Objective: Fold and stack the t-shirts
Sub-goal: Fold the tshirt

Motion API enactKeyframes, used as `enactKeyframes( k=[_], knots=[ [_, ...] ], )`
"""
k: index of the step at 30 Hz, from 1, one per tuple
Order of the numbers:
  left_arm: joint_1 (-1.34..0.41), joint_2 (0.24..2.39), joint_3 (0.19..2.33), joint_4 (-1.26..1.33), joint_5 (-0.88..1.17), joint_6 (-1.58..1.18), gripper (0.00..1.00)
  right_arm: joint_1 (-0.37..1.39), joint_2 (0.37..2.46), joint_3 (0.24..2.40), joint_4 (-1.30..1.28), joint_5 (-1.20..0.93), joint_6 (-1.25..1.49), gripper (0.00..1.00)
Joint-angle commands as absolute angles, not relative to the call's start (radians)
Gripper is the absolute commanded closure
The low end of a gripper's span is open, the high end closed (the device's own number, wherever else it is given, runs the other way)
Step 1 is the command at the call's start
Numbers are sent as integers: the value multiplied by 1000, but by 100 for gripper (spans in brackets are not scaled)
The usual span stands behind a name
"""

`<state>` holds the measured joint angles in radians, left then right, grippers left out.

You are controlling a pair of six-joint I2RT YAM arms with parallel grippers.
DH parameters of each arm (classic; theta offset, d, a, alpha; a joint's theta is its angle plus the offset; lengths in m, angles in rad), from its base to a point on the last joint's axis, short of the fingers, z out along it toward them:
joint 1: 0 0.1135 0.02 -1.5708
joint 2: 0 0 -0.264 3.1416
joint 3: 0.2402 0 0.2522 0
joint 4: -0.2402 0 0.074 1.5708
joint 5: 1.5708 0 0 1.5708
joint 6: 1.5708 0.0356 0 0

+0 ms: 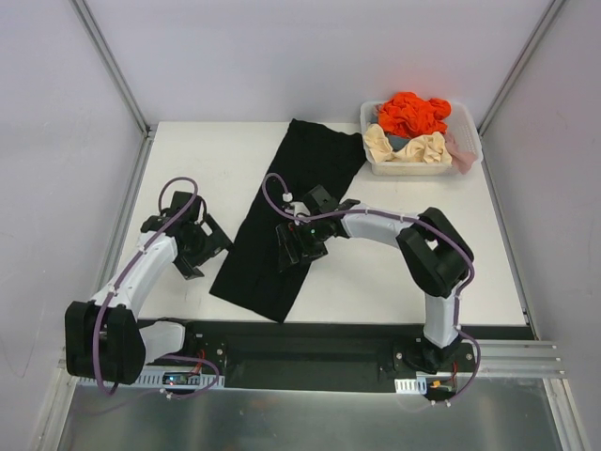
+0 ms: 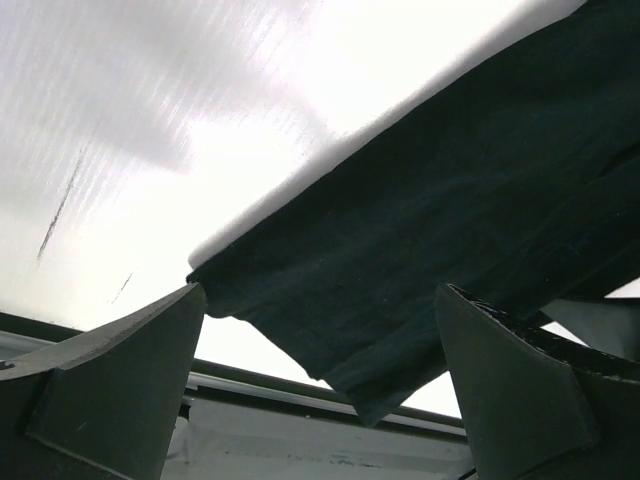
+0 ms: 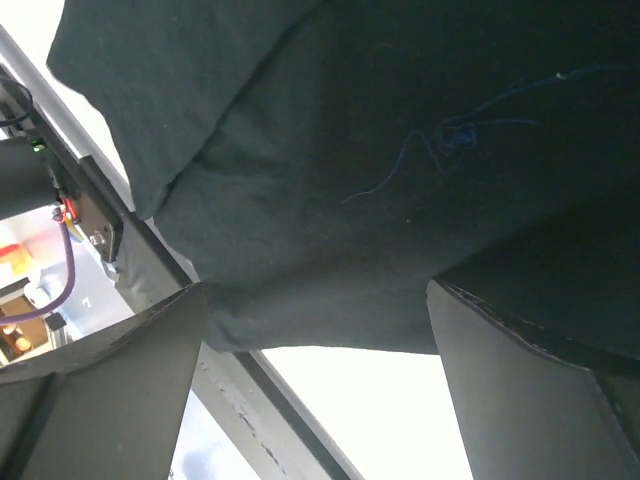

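A black t-shirt lies folded into a long strip, running diagonally from the table's back middle to its front edge. My left gripper is open and empty just left of the strip's near end; the shirt's near corner shows between its fingers. My right gripper is open over the strip's right edge near the front; the black cloth fills its view and nothing is held.
A white bin at the back right holds several crumpled shirts: orange, beige, pink. The table's front edge with a dark rail runs just below the strip's end.
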<state>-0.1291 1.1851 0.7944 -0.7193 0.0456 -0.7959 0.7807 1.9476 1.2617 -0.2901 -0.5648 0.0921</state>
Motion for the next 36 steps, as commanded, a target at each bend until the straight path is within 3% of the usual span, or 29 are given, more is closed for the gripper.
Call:
enactKeyframes(
  k=[1,8,15,22,27,29,33,36],
  knots=[
    [-124,1115,775,-726,72,-778,1,761,1902,1163,-351,-499,34,3],
    [-124,1114,721,-721,181,-758,1,668,1783,1028,-408,-390,8,3],
    [-136,1008,631,-677,389,-758,1,646,1649,1032,-471,-400,-72,3],
    [-428,1066,612,-606,399,-877,1,719,1409,1008,-502,-325,-97,3],
    [-456,1089,575,-588,339,-930,19,719,1244,899,-540,-308,-88,3],
    [-462,1095,566,-577,345,-928,21,727,1192,835,-546,-362,-51,3],
    [-495,1132,566,-545,367,-917,33,770,1128,724,-523,-411,60,3],
    [-532,1179,568,-532,348,-928,35,787,1088,651,-494,-410,158,3]
  ],
)
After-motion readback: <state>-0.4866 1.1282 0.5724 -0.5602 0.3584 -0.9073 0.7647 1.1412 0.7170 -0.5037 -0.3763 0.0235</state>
